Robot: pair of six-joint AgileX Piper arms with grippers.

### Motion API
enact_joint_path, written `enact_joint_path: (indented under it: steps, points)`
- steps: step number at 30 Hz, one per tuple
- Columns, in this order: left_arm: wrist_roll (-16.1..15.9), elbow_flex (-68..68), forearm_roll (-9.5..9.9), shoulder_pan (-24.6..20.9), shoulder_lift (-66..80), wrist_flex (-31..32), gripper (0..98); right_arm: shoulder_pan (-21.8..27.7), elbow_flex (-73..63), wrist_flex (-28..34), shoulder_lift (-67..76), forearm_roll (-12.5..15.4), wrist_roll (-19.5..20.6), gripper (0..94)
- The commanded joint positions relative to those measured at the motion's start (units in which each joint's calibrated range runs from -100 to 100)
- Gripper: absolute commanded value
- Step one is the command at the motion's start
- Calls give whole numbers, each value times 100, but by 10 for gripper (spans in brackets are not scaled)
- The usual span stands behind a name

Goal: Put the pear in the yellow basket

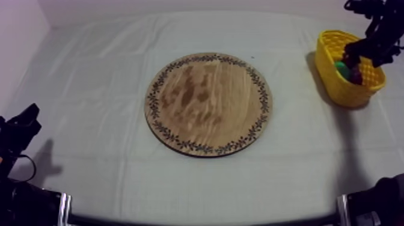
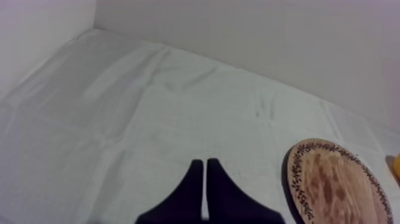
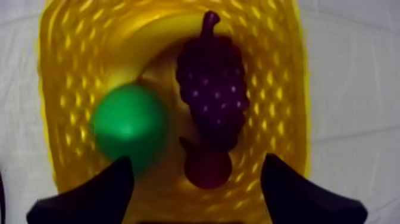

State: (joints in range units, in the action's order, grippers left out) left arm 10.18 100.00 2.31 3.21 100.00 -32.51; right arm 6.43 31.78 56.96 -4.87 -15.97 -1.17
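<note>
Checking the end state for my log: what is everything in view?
wooden board: one, brown, patterned rim, table centre.
yellow basket: one, far right of table.
pear: one, green, in the basket.
grapes: one bunch, purple, beside the pear.
small red fruit: one, dark red, by the grapes.
banana: apparently one, yellow, under the grapes.
cloth: one, grey-white, over the table.
left gripper: one, black, shut, over bare cloth.
right gripper: one, black, open, above the basket.

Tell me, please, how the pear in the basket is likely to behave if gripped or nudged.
The pear looks round and smooth, so it may roll or slip when gripped. As toy fruit it is probably light and stiff. The basket should contain it.
</note>
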Motion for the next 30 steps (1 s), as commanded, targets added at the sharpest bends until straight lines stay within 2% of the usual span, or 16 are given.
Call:
enact_joint_path:
  steps: [1,9,16,25,27,30]
  points:
    - [1,0,1,2,0,1,1,-15,-94,-26,-17,9,13,657]
    - [1,0,1,2,0,1,1,-39,-360,-192,383,47,-57,625]
    - [1,0,1,2,0,1,1,-102,482,-1180,1688,129,-107,568]
    - [1,0,1,2,0,1,1,-108,2179,-2578,3982,894,-804,521]
    - [1,0,1,2,0,1,1,-112,2642,-2903,4459,1186,-1113,504]
    - [1,0,1,2,0,1,1,-131,3378,-3331,5194,1872,-1823,466]
